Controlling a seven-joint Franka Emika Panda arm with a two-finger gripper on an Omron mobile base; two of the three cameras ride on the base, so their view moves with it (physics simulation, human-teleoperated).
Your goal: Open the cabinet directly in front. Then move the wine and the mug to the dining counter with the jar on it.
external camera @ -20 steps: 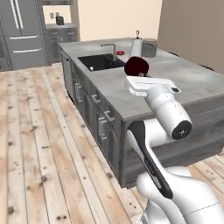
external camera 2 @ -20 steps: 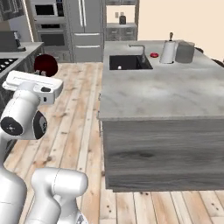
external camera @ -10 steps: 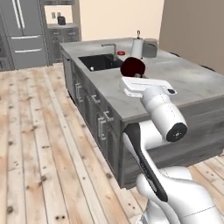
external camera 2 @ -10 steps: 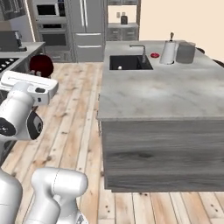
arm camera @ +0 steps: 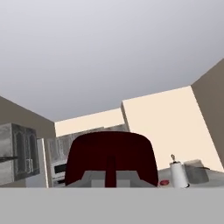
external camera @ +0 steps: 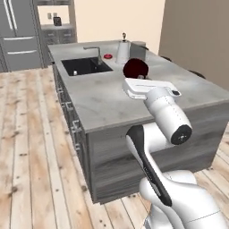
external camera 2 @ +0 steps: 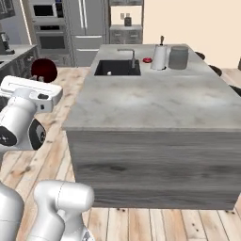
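The jaws are clamped on the mug (external camera: 135,68), the dark red cup riding high above the white hand, clear of any surface. From the left base camera it hangs over the near part of the dining worktop (external camera: 107,100); from the right one the mug (external camera 2: 44,70) sits left of the marble edge, over the wood floor (external camera 2: 70,84). At the far end, past the black sink (external camera 2: 117,68), stands the grey jar (external camera 2: 178,57) beside a white paper-towel roll (external camera 2: 159,57).
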